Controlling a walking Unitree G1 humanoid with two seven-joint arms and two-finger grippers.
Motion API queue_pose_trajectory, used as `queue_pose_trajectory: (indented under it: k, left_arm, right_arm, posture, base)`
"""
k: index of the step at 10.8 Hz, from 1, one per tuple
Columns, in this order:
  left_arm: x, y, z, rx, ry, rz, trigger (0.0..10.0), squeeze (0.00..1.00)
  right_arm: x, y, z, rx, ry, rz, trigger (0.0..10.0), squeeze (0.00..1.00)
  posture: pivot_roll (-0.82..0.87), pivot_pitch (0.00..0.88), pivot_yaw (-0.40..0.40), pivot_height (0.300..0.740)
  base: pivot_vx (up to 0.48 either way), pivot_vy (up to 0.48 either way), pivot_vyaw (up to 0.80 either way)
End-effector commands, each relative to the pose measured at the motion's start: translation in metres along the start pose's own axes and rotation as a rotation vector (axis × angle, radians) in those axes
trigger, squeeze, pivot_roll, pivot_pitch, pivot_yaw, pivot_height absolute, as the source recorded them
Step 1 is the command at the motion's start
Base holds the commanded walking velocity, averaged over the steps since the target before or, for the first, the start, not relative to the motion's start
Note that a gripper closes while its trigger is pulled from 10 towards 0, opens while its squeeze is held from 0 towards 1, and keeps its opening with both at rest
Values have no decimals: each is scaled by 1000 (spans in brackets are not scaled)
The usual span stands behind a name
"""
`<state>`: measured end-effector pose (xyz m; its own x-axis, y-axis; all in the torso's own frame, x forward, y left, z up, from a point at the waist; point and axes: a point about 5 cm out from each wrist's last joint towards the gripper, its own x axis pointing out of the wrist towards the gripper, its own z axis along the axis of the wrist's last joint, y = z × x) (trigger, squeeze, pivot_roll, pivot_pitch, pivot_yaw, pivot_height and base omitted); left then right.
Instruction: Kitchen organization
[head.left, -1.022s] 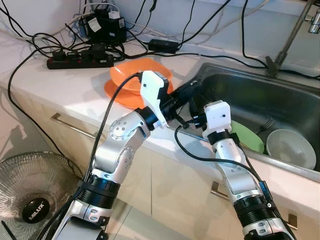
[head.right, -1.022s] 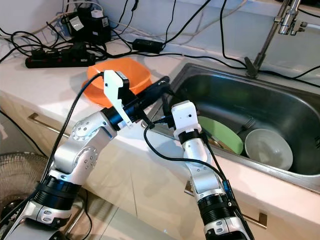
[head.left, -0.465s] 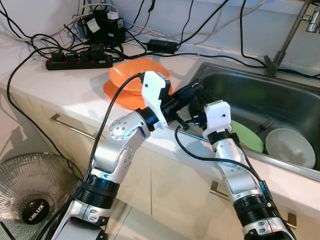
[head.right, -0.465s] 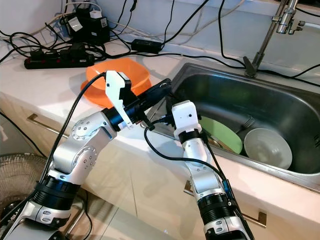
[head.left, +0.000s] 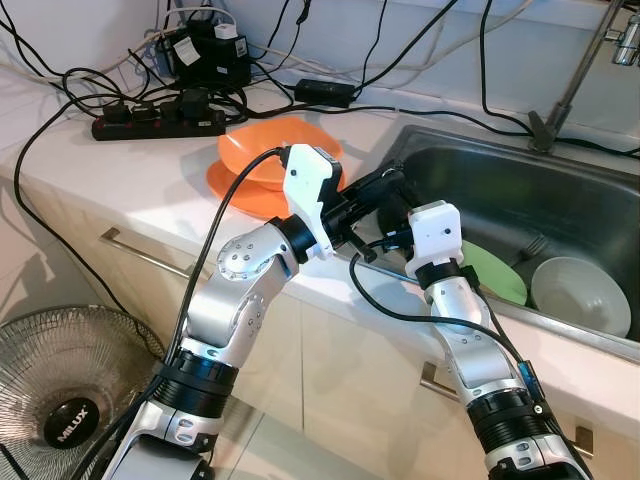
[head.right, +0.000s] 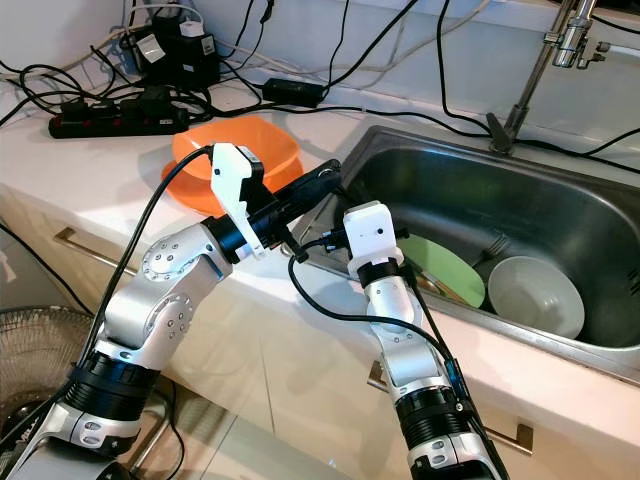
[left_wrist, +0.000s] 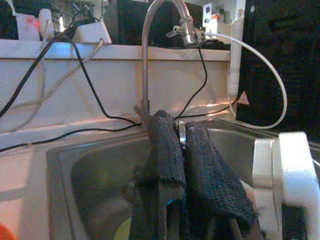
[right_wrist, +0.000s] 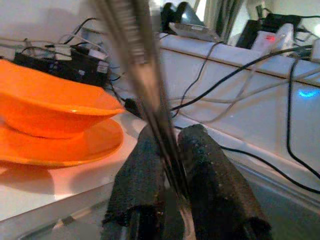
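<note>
Both arms meet over the left rim of the steel sink (head.left: 560, 190). In the right wrist view my right gripper (right_wrist: 169, 137) is shut on a thin metal utensil (right_wrist: 131, 47) whose handle runs up and away from the fingers. My left gripper (left_wrist: 178, 126) has its fingers pressed together with a sliver of metal (left_wrist: 181, 134) between the tips. From the head camera the left gripper (head.left: 392, 188) sits just above the right arm's white wrist block (head.left: 435, 228). An orange bowl (head.left: 270, 150) rests on an orange plate (head.left: 238, 188) on the counter.
A green plate (head.left: 497, 276), a white bowl (head.left: 580, 296) and a fork (head.left: 532, 246) lie in the sink. The faucet (head.left: 575, 80) rises at the back right. A power strip (head.left: 160, 120) and tangled cables crowd the back counter. A fan (head.left: 70, 400) stands on the floor, lower left.
My left gripper has stayed where it was, close to the right wrist. The arms and dishes hold their places.
</note>
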<state>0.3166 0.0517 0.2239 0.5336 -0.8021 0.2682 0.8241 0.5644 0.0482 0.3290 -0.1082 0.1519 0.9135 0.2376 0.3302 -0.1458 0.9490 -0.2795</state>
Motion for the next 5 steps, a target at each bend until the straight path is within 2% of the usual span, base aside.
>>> queue_pose_trajectory:
  k: [1, 5]
  left_arm:
    - [-2, 1, 2, 15, -3, 6, 10000, 0]
    - [-1, 1, 1, 12, -4, 12, 10000, 0]
  right_arm:
    - [4, -4, 3, 5, -14, -17, 0, 0]
    - [4, -4, 1, 0, -1, -19, 0, 0]
  posture:
    - [200, 2, 15, 740]
    - [199, 10, 15, 740]
  base:
    - [0, 0, 0]
    - [0, 0, 0]
